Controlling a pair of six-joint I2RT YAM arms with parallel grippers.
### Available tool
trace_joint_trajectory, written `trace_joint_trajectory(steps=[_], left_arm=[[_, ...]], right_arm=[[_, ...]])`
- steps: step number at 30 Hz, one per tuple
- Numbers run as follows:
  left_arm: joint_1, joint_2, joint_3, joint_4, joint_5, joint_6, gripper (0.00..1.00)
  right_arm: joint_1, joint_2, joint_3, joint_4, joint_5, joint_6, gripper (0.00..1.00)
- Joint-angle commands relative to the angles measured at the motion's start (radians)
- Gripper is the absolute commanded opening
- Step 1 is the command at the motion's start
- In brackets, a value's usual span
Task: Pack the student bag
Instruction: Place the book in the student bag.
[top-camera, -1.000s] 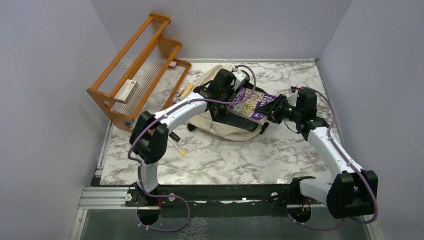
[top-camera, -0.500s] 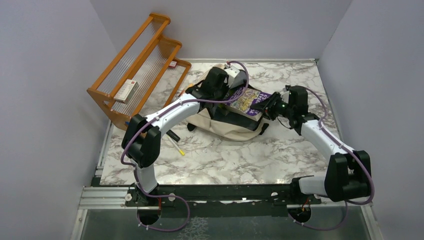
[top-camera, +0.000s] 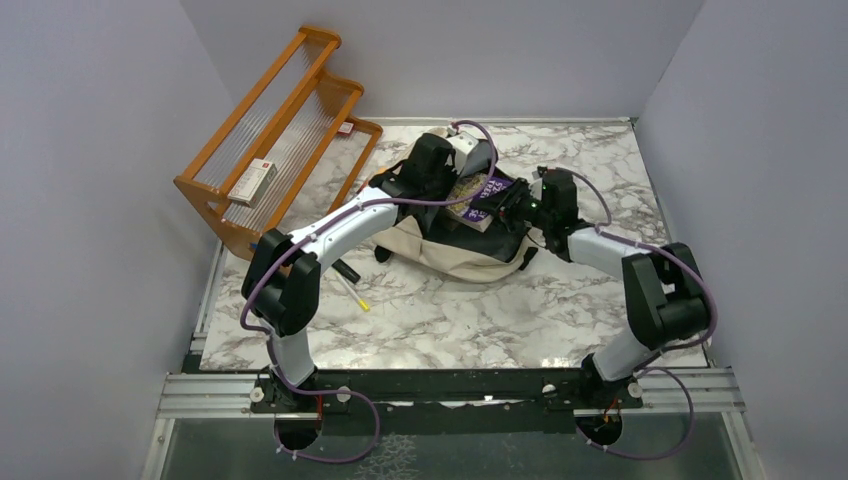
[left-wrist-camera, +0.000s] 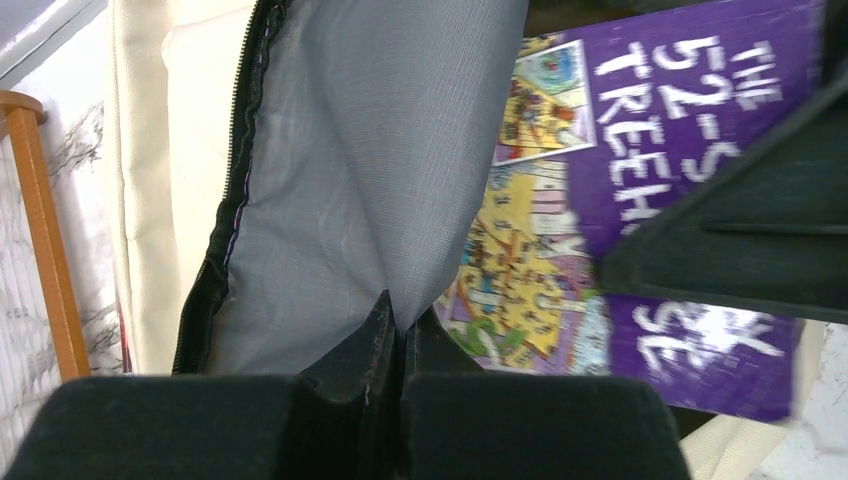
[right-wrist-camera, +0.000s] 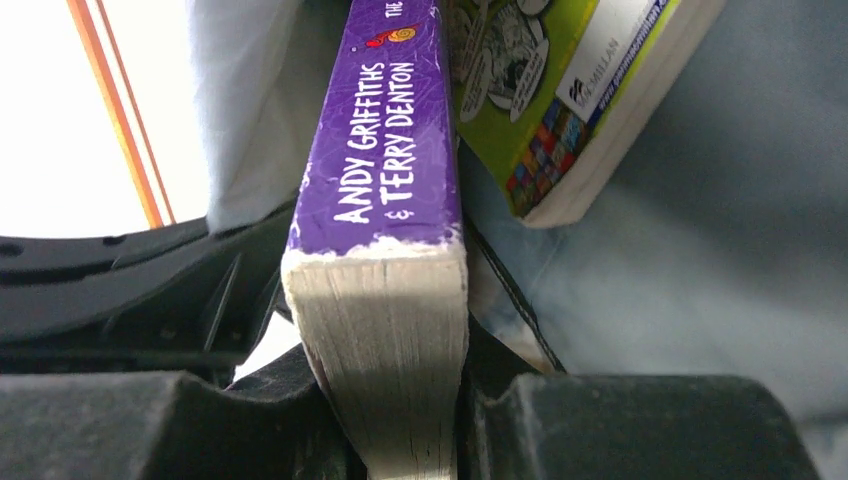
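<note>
We are pinching the grey lining (left-wrist-camera: 380, 200) of the student bag (top-camera: 455, 255) in our left gripper (left-wrist-camera: 398, 325), jaws closed tight on the cloth. Our right gripper (right-wrist-camera: 385, 420) is clamping a purple paperback (right-wrist-camera: 385, 150) in the bag's mouth, beside a green-covered book (right-wrist-camera: 560, 90). The bag is lying mid-back on the marble table (top-camera: 450, 320).

The bag (top-camera: 455, 262) is a soft cream canvas backpack with black straps and zippers. It lies slumped at the far middle of the table (top-camera: 450, 315), its mouth open, showing the grey lining (left-wrist-camera: 370, 150) beside the zipper.
</note>
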Motion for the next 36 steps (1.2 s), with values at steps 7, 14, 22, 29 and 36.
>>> trace_joint_trajectory(steps=[7, 14, 22, 29, 36], left_arm=[[-0.003, -0.079, -0.008, 0.078, 0.069, -0.022, 0.00], [-0.003, -0.074, -0.008, 0.078, 0.073, -0.034, 0.00], [-0.003, -0.068, -0.009, 0.078, 0.073, -0.027, 0.00], [-0.004, -0.050, -0.009, 0.074, 0.071, -0.018, 0.00], [-0.003, -0.035, -0.008, 0.067, 0.060, -0.010, 0.00]], right_arm=[[0.061, 0.269, 0.137, 0.452, 0.104, 0.092, 0.00], [0.113, 0.414, 0.209, 0.525, 0.187, 0.158, 0.00], [0.152, 0.507, 0.294, 0.520, 0.282, 0.161, 0.01], [0.173, 0.517, 0.363, 0.335, 0.307, 0.058, 0.18], [0.173, 0.485, 0.405, 0.168, 0.333, -0.032, 0.45]])
